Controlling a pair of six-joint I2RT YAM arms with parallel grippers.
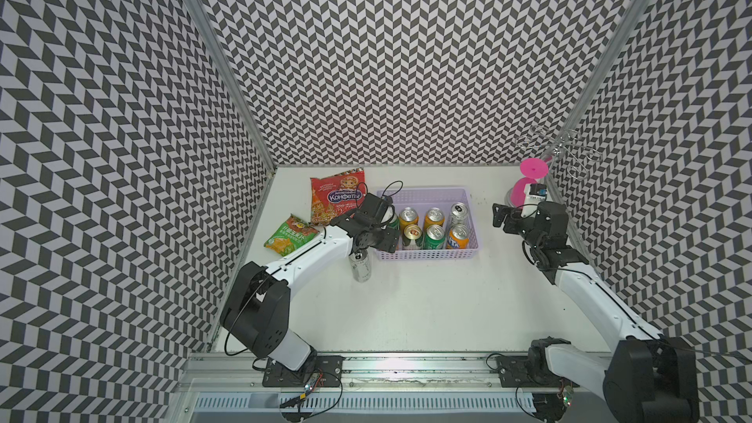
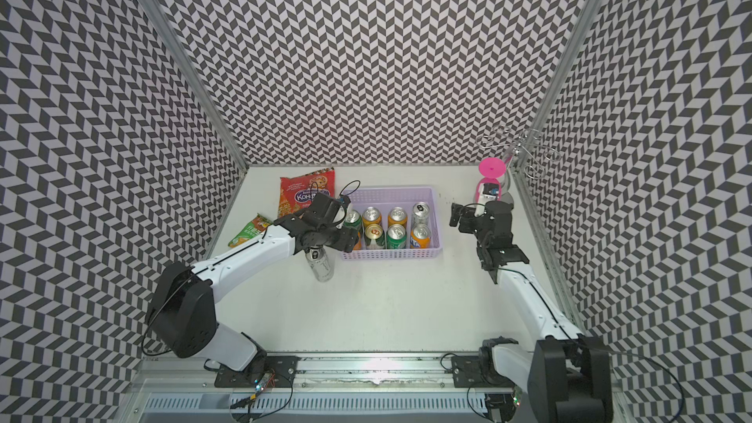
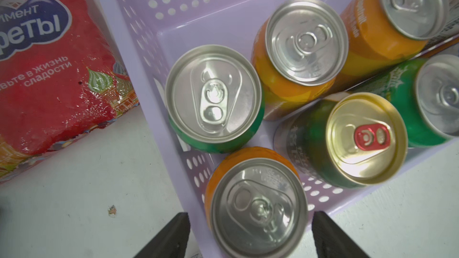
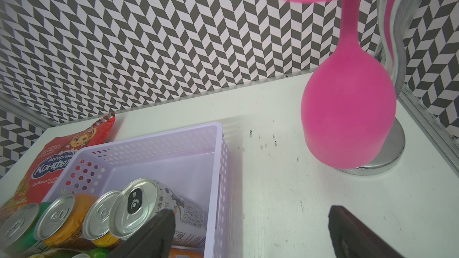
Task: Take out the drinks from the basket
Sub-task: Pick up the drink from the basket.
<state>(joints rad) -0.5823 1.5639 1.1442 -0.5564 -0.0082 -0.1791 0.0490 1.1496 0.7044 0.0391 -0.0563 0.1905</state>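
Note:
The lavender basket (image 1: 423,192) (image 2: 392,192) stands mid-table with several drinks upright in it: orange cans (image 1: 408,216), two green cans (image 1: 435,236), a gold-topped dark green can (image 3: 365,137) and a slim silver can (image 4: 135,207). One more slim silver can (image 1: 360,264) stands on the table outside the basket's near left corner. My left gripper (image 1: 384,238) (image 3: 250,232) hangs open over that corner. Its fingers (image 3: 173,232) straddle an orange can (image 3: 258,207) with gaps on both sides. My right gripper (image 1: 500,217) (image 4: 250,232) stands open and empty above the table, right of the basket.
A red snack bag (image 1: 337,197) and a green snack bag (image 1: 291,238) lie left of the basket. An upturned pink goblet (image 1: 527,185) hangs on a silver wire rack (image 1: 557,148) at the back right corner. Patterned walls close in three sides.

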